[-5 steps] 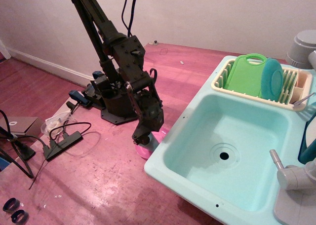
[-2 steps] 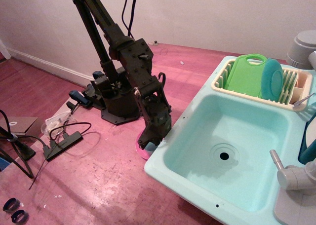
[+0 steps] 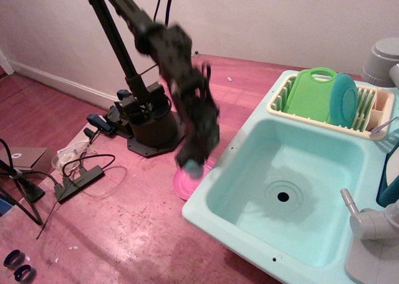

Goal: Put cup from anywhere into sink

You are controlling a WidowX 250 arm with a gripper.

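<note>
My gripper (image 3: 192, 164) hangs blurred just left of the sink's (image 3: 209, 220) left rim. It is shut on the small teal-blue cup (image 3: 194, 169) and holds it a little above the flat pink plate (image 3: 187, 187) on the wooden floor. The sink is a pale mint-aqua basin with a dark drain hole (image 3: 283, 197) and a grey faucet (image 3: 369, 222) at its right edge. Nothing lies inside the basin.
A cream dish rack (image 3: 369, 120) behind the basin holds a green board (image 3: 310, 94) and an upright teal plate (image 3: 343, 101). The arm's black base (image 3: 148, 133) stands to the left. A power strip (image 3: 78, 180) and cables lie further left.
The gripper came down onto the cup on the pink plate, closed on it, and has lifted it up with the arm swinging up and right.
</note>
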